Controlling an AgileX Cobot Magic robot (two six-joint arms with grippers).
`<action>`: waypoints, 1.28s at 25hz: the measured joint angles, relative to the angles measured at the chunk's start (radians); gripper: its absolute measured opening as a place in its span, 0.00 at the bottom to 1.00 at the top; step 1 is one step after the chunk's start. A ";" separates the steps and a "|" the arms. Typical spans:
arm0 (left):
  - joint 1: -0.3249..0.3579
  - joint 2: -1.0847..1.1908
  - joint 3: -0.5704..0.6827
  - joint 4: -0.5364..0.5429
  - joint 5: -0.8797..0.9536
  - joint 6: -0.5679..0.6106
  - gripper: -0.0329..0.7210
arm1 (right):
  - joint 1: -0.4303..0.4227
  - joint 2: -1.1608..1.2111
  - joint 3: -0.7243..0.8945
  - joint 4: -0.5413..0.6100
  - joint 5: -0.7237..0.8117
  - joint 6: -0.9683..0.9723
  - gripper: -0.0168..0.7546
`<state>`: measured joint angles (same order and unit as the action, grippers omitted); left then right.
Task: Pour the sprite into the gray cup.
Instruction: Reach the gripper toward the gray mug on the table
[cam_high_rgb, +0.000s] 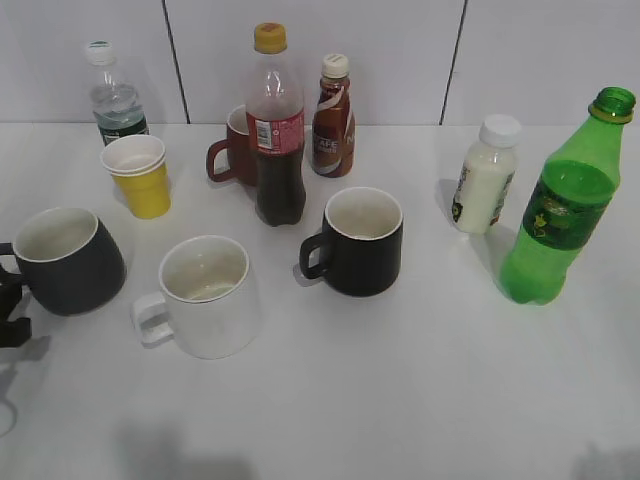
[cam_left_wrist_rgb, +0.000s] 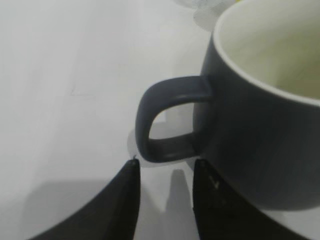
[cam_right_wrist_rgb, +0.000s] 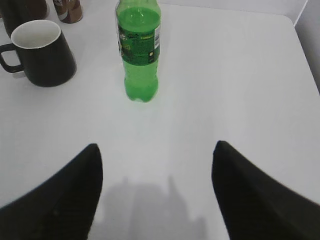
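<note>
The sprite (cam_high_rgb: 560, 215), a capped green bottle, stands upright at the right of the table. In the right wrist view the sprite (cam_right_wrist_rgb: 139, 55) is well ahead of my right gripper (cam_right_wrist_rgb: 156, 150), which is wide open and empty. The gray cup (cam_high_rgb: 68, 262) stands at the far left, handle pointing left. My left gripper (cam_high_rgb: 8, 300) shows only partly at the left edge of the exterior view. In the left wrist view the left gripper (cam_left_wrist_rgb: 165, 167) is open, its tips just short of the gray cup's (cam_left_wrist_rgb: 260, 135) loop handle, holding nothing.
A white mug (cam_high_rgb: 205, 295) and a black mug (cam_high_rgb: 360, 240) stand mid-table. Behind them are a cola bottle (cam_high_rgb: 278, 130), a brown mug (cam_high_rgb: 235, 150), a coffee bottle (cam_high_rgb: 333, 115), stacked paper cups (cam_high_rgb: 140, 175), a water bottle (cam_high_rgb: 113, 95) and a milk bottle (cam_high_rgb: 488, 175).
</note>
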<state>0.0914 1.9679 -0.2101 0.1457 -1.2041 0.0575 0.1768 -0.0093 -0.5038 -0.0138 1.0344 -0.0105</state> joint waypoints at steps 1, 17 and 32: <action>0.000 0.001 -0.006 0.000 0.000 0.000 0.41 | 0.000 0.000 0.000 0.000 0.000 0.000 0.68; 0.024 0.060 -0.141 0.063 -0.004 0.001 0.41 | 0.000 0.000 0.000 0.000 0.000 0.000 0.68; 0.029 0.091 -0.192 0.102 0.012 0.009 0.12 | 0.000 0.000 0.000 0.023 0.000 -0.002 0.68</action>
<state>0.1206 2.0592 -0.4022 0.2479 -1.1925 0.0661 0.1768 -0.0093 -0.5038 0.0097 1.0344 -0.0127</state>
